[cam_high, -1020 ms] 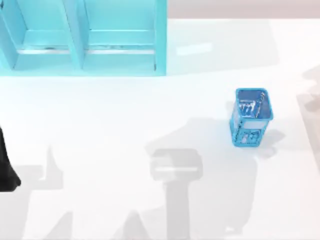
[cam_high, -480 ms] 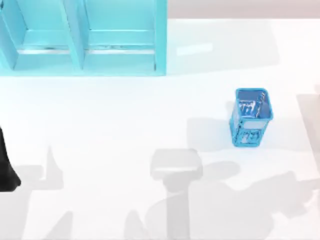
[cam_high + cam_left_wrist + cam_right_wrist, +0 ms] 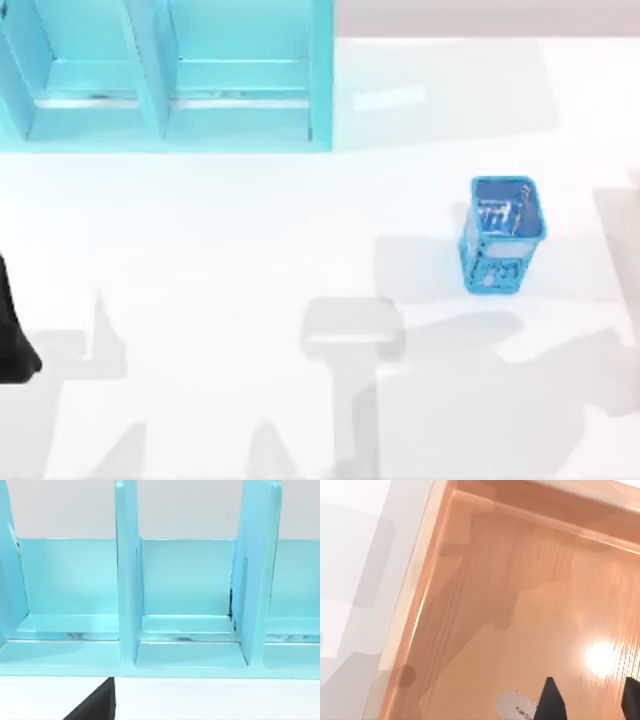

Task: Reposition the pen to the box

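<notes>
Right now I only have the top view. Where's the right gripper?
Observer: The right gripper hangs just above the floor of an orange-tan box, per its wrist view.
Operator: Left arm is parked at my left edge, fine. Right fingers?
Observer: Apart, with nothing between them.
Operator: Anything in the box?
Observer: A silver-grey rounded end, likely the pen, lies on the box floor beside one fingertip. The rest of it is cut off at the picture's edge.
</notes>
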`<control>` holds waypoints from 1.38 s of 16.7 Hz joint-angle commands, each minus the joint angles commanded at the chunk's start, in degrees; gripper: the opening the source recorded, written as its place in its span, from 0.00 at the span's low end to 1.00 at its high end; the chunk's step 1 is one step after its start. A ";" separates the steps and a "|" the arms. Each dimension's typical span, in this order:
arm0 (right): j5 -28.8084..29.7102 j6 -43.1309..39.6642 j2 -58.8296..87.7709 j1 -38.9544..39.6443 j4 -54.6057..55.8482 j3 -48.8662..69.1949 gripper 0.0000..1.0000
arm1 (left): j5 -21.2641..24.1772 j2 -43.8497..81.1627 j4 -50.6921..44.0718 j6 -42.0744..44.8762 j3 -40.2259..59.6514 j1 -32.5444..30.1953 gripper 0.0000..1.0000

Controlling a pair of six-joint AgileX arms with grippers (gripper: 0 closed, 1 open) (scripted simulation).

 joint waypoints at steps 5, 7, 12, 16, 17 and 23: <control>0.55 0.32 0.05 0.90 6.86 -6.82 0.00 | 0.00 0.00 0.00 0.00 0.00 0.00 1.00; 0.55 0.32 0.05 0.90 6.86 -6.82 0.00 | 0.00 0.00 0.00 0.00 0.00 0.00 1.00; 0.55 0.32 0.05 0.90 6.86 -6.82 0.30 | 0.00 0.00 0.00 0.00 0.00 0.00 1.00; 0.55 0.32 0.05 0.90 6.86 -6.82 0.60 | 0.00 0.00 0.00 0.00 0.00 0.00 1.00; 0.55 0.32 0.05 0.90 6.86 -6.82 0.68 | 0.00 0.00 0.00 0.00 0.00 0.00 1.00; 0.55 0.32 0.05 0.90 6.86 -6.82 1.00 | 0.00 0.00 0.00 0.00 0.00 0.00 1.00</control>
